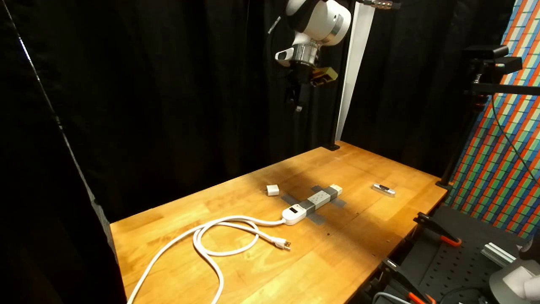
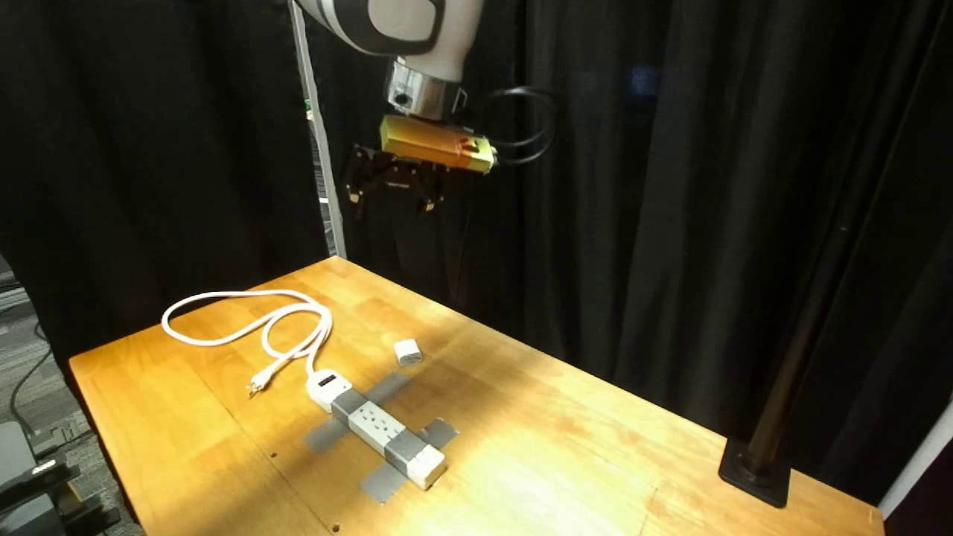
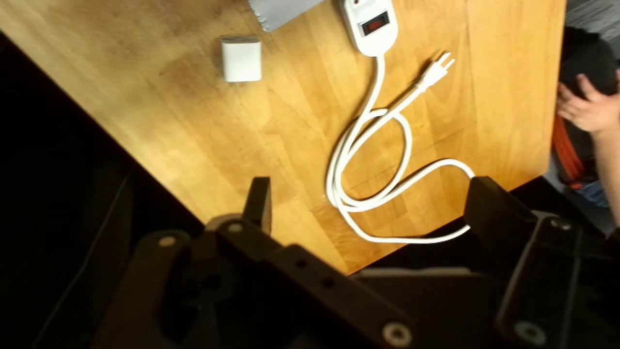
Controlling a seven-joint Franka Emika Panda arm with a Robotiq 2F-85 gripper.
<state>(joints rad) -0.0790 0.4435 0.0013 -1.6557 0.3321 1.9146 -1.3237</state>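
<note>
Wrist view: the fingers [image 3: 491, 208] stand well apart, released, with the gripper [image 3: 369, 186] high above the worktop [image 3: 290, 145]. Past them the cord [image 3: 409, 140] lies looped near a corner and reaches the short edge, its plug [image 3: 434, 72] just outside the loop. The adapter [image 3: 242, 60] lies near the long edge by the curtain [image 1: 190, 126] — beside the strip [image 2: 376, 426]. In both exterior views the strip sits mid-worktop under grey tape [image 2: 408, 445]; in an exterior view a silver item [image 1: 384, 188] lies toward the opposite short edge.

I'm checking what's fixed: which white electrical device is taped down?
The corded power strip: gray tape runs across it onto the table, while the charger block shows none.
</note>
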